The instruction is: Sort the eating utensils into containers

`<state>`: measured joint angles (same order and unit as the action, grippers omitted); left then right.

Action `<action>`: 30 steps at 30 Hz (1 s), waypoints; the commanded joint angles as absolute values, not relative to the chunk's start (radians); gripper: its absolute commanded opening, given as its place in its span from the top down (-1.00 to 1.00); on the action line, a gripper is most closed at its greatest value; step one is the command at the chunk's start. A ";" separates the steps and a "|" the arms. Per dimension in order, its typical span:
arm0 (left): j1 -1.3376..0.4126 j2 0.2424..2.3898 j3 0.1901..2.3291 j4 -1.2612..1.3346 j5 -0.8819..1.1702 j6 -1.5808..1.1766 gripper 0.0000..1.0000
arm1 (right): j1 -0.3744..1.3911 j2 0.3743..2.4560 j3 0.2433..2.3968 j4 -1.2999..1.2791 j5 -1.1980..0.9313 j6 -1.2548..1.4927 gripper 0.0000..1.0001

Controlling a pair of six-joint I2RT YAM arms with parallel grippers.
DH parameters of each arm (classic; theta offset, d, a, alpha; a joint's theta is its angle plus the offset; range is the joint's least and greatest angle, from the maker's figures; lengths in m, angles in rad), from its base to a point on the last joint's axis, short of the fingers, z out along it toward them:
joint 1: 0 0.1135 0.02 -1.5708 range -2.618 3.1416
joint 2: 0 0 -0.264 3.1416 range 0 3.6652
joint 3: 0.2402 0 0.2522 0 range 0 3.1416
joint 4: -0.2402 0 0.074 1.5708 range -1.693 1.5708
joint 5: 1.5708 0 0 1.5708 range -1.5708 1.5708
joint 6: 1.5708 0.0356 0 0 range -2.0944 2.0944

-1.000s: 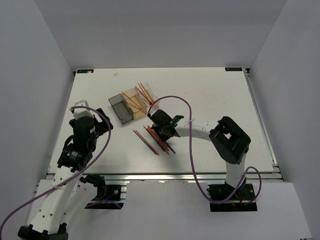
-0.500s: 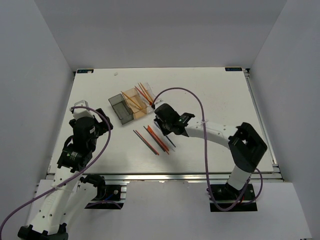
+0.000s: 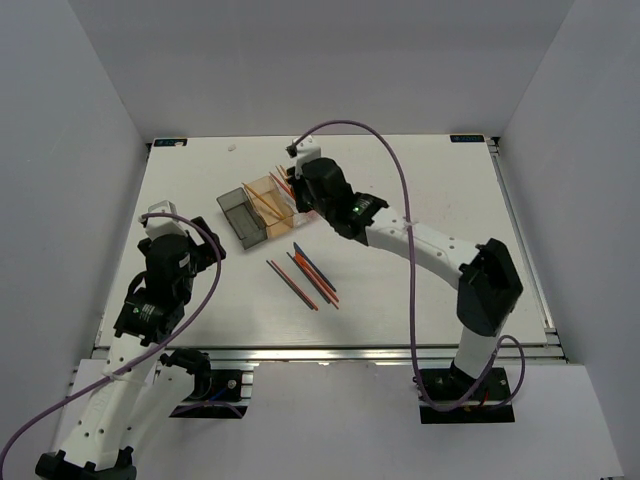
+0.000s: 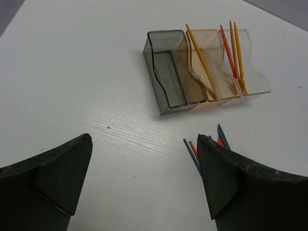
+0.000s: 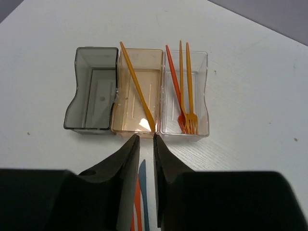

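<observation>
The three joined containers show in the right wrist view: the smoky grey bin (image 5: pixel 82 115) is empty. The amber bin (image 5: pixel 153 72) holds one orange utensil (image 5: pixel 137 86). The clear bin (image 5: pixel 201 82) holds a red spoon (image 5: pixel 174 82) and two orange forks (image 5: pixel 189 82). My right gripper (image 5: pixel 145 136) hovers above the bins' near wall, its jaws a narrow gap apart with nothing between them. Several loose blue, orange and red utensils (image 3: pixel 305 275) lie on the table in front of the bins. My left gripper (image 4: pixel 144 142) is wide open and empty, well short of them.
The white table (image 3: pixel 450 220) has a raised rail along its near edge (image 3: pixel 330 348). The right arm (image 3: pixel 420 235) arches from its base across to the bins (image 3: pixel 255 208). Grey walls close in the back and both sides.
My right gripper has risen from the loose pile and moved back and left, from over the utensils to above the bins. The left arm has not moved.
</observation>
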<state>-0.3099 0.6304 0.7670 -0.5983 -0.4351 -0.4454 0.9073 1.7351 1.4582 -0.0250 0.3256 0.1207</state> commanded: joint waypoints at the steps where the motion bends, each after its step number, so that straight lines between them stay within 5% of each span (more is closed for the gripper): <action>1: -0.313 0.612 0.764 -0.594 -0.451 -0.448 -0.96 | 0.910 1.828 1.612 -0.265 0.325 0.124 0.51; 3: -0.313 0.611 0.762 -0.592 -0.445 -0.446 -0.96 | 0.913 1.839 1.598 -0.357 0.293 0.141 0.36; 30: -0.313 0.621 0.762 -0.587 -0.436 -0.442 -0.96 | 0.896 2.040 1.421 -0.506 0.095 0.112 0.33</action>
<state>-0.3099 0.6193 0.7670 -0.5983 -0.4347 -0.4450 0.8982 2.0521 1.4651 -0.4702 0.1192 0.1215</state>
